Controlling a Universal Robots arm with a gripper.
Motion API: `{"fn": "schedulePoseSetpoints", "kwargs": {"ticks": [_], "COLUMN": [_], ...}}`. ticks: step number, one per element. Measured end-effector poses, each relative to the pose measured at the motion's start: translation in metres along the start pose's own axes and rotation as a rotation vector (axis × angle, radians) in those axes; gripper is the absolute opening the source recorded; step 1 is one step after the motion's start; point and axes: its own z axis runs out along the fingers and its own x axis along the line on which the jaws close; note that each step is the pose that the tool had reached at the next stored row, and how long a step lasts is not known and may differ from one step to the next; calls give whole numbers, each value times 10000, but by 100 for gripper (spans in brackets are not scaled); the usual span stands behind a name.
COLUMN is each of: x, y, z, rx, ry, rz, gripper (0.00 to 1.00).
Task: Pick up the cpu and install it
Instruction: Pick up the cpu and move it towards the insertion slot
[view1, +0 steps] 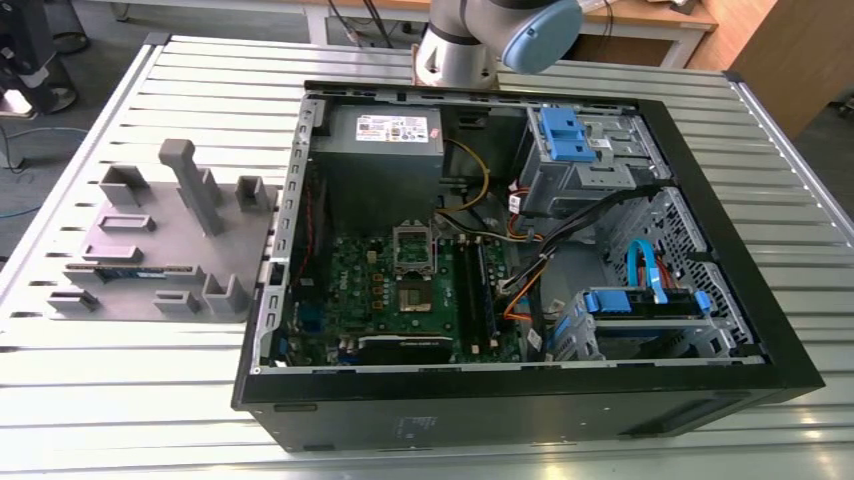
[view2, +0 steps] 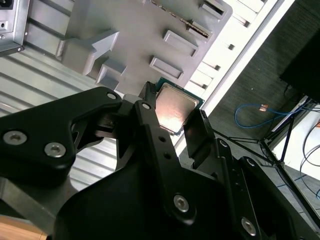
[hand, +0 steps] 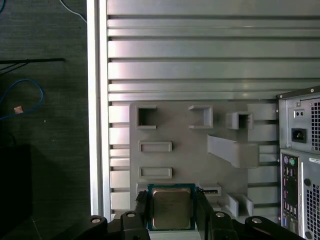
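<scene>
In both wrist views my gripper (hand: 171, 216) is shut on the cpu (hand: 171, 207), a small square chip with a shiny silver-grey top and a green rim. One black finger (hand: 141, 210) presses each of two opposite edges. The same cpu (view2: 172, 107) sits between the fingers (view2: 200, 135) of my gripper (view2: 176, 120), well above the grey moulded tray (view2: 140, 30). In the exterior view the tray (view1: 160, 240) lies at the left of the open computer case (view1: 534, 400). Inside the case, the dark metal-framed socket (view1: 412, 295) on the green board stands empty.
The arm (view1: 494, 40) reaches in from the exterior view's far edge. A thin green memory stick (view1: 127, 270) lies in the tray. The case holds a power supply (view1: 387, 130), blue drive bays (view1: 574, 140) and loose cables (view1: 534, 270). The slatted metal table (hand: 200, 50) ends near the tray.
</scene>
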Motion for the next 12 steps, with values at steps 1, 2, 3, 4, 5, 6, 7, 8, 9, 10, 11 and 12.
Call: {"fn": "schedulePoseSetpoints", "kwargs": {"ticks": [1, 2, 3, 4, 5, 6, 7, 8, 9, 10, 11, 12], "x": [0, 0, 0, 0, 0, 0, 0, 0, 0, -1, -1, -1], "y": [0, 0, 0, 0, 0, 0, 0, 0, 0, 0, 0, 0], "z": [-3, -4, -5, -6, -6, -8, -11, -14, -18, -22, -28, -34], "rx": [0, -1, -1, 0, 0, 0, 1, 1, 0, 0, 0, 1], "ry": [-1, -1, -1, 0, -1, 0, 1, 2, 1, 0, 0, 1], "rz": [0, 0, 0, 0, 0, 0, 0, 0, 0, 0, 0, 0], "gripper": [47, 47, 47, 47, 47, 47, 47, 47, 47, 47, 47, 47]}}
